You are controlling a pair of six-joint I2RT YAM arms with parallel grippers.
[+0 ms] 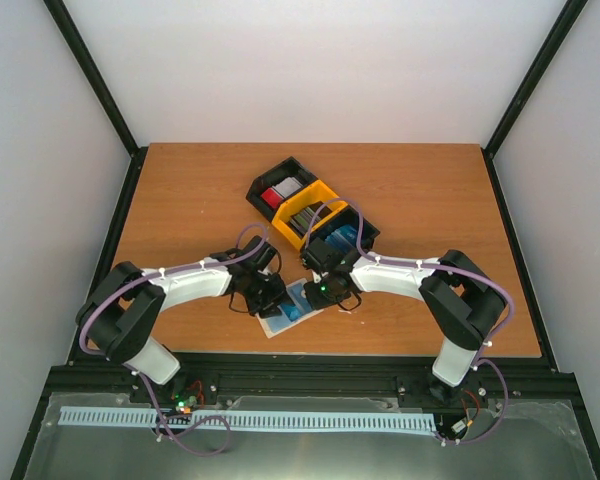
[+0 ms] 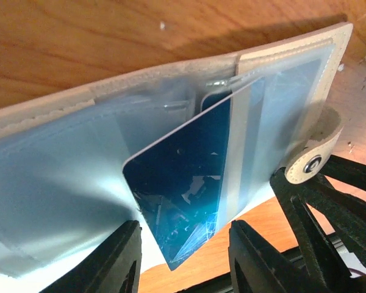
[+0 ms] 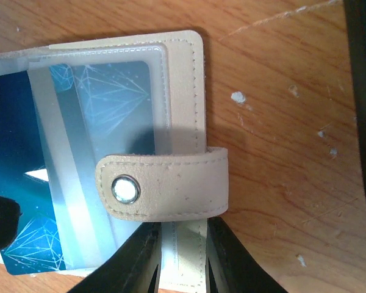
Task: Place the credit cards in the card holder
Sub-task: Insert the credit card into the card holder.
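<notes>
The beige card holder (image 2: 171, 70) lies open on the table (image 1: 290, 312). A blue credit card (image 2: 183, 177) sits partly inside one of its clear sleeves, one corner sticking out. That corner lies between the fingers of my left gripper (image 2: 184, 259), which stands open and touches neither side of it. My right gripper (image 3: 183, 256) is shut on the card holder's edge (image 3: 183, 91), just under the snap tab (image 3: 171, 186). The same card shows through the sleeve (image 3: 110, 97). From above, the left gripper (image 1: 268, 295) and right gripper (image 1: 325, 292) flank the holder.
A black-and-yellow bin tray (image 1: 325, 187) stands just behind the grippers. It holds red and silver cards (image 1: 280, 192), grey ones (image 1: 302, 215) and blue ones (image 1: 340, 238). The right gripper's black fingers (image 2: 329, 201) show beside the tab.
</notes>
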